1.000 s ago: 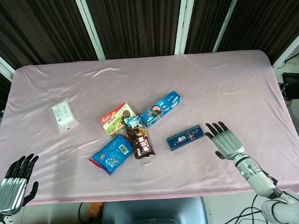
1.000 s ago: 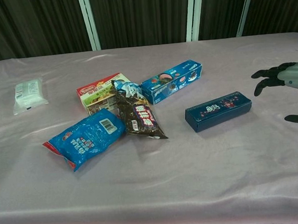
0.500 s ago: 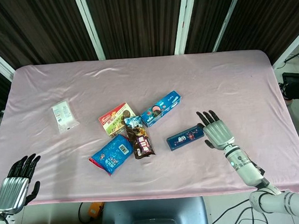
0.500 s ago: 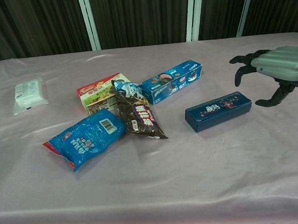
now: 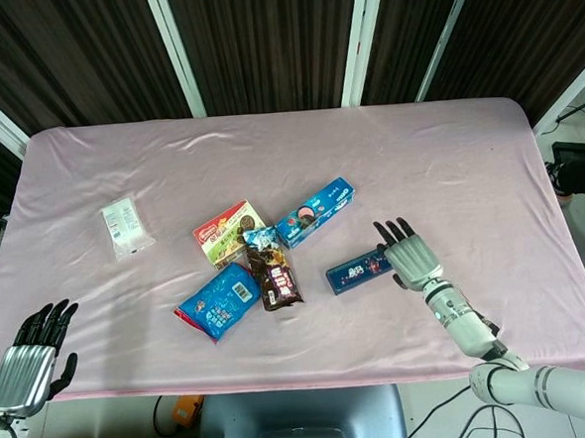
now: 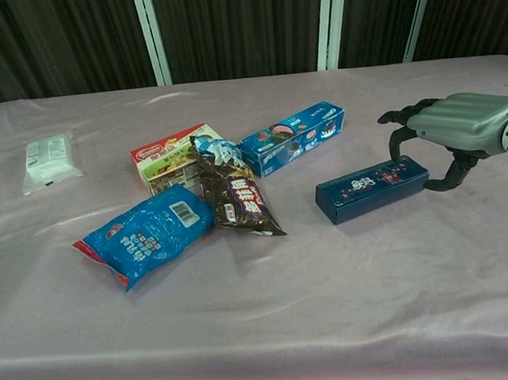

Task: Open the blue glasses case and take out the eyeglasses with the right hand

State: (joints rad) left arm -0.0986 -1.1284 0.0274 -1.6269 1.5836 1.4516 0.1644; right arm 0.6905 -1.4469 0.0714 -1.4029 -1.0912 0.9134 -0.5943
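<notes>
Over the last second the right hand point(image 6: 455, 133) has moved a little left from just right of the case and now hovers palm-down over the right end of the long, dark blue, box-shaped glasses case point(image 6: 371, 188), fingers spread and curled downward, holding nothing; whether a fingertip touches the case I cannot tell. The left hand point(image 5: 28, 359) hangs off the front left corner of the pink-clothed table point(image 5: 448, 160), fingers loosely apart and empty. The case lies shut, slightly right of the table's middle and nearer the front edge, apart from the snack packets and boxes to its left.

The case looks rigid and light, with a smooth printed skin that is likely to skid on the cloth if pushed from one side. A sound hold would probably be across its narrow width, thumb on the near long wall and fingers on the far one, before prising at the lid seam. The eyeglasses inside are presumably fragile.
</notes>
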